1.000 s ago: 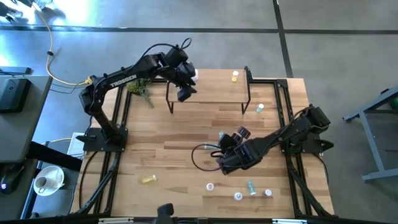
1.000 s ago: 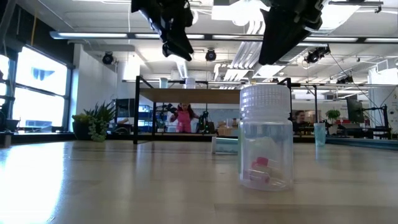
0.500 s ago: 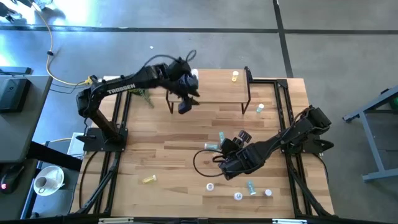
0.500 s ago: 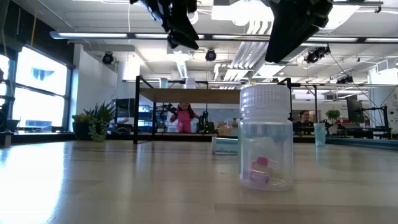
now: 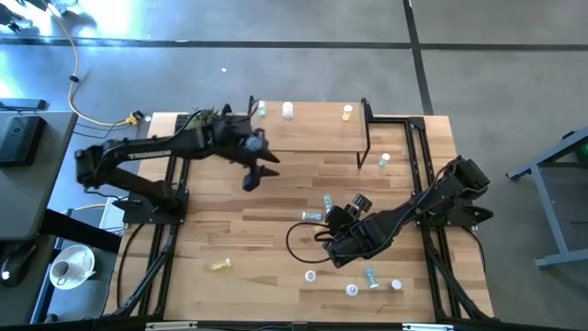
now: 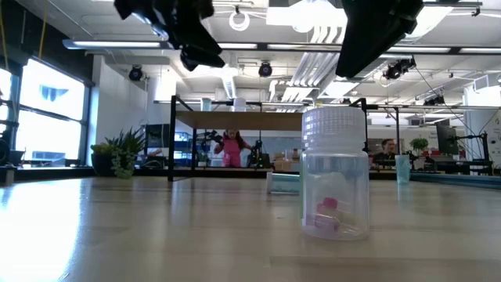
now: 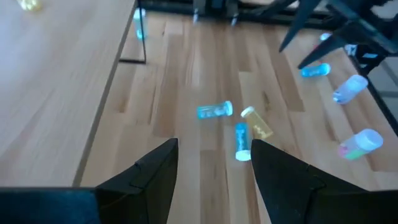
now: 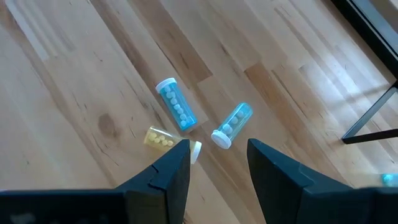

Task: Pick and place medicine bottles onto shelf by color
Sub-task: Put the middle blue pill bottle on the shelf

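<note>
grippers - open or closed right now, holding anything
left gripper: open, holding nothing
right gripper: open, holding nothing, above loose medicine bottles

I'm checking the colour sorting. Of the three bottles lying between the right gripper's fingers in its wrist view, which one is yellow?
The yellow bottle is the one lying closest to the right gripper. The other two bottles, and, are light blue.

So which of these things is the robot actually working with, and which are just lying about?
Part of the job:
- medicine bottles
- shelf
- left gripper
- right gripper

Just lying about:
- plant
- black cable
</note>
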Controlling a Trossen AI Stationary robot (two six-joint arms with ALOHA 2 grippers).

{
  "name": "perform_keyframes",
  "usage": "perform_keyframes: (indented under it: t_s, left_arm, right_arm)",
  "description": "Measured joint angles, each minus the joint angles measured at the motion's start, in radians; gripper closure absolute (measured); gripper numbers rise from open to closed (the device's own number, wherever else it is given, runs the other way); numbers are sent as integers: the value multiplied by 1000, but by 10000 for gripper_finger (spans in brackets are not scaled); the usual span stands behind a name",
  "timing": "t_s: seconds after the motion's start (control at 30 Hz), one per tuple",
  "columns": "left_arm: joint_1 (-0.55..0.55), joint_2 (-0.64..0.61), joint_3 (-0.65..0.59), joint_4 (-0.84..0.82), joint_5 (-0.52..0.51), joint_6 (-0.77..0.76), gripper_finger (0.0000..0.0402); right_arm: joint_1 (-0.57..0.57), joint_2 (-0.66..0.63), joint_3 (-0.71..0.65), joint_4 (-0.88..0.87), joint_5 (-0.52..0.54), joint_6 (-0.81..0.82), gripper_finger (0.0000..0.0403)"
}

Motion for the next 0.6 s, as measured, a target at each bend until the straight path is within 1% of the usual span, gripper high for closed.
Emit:
perform_keyframes:
  t_s: [0.2, 0.3, 0.43, 0.6]
  left_arm:
    - [-40, -140, -197, 179, 0, -66, 209]
    - [-65, -192, -271, 244, -2, -99, 209]
    - [-101, -246, -333, 266, -10, -140, 209]
    - [-158, -294, -391, 281, -40, -181, 209]
  right_arm:
    - [2, 0, 0, 2, -7, -1, 252]
    - [-1, 0, 0, 5, -1, -5, 252]
    - [-14, 0, 0, 7, 20, -17, 252]
    - [-47, 0, 0, 8, -20, -158, 252]
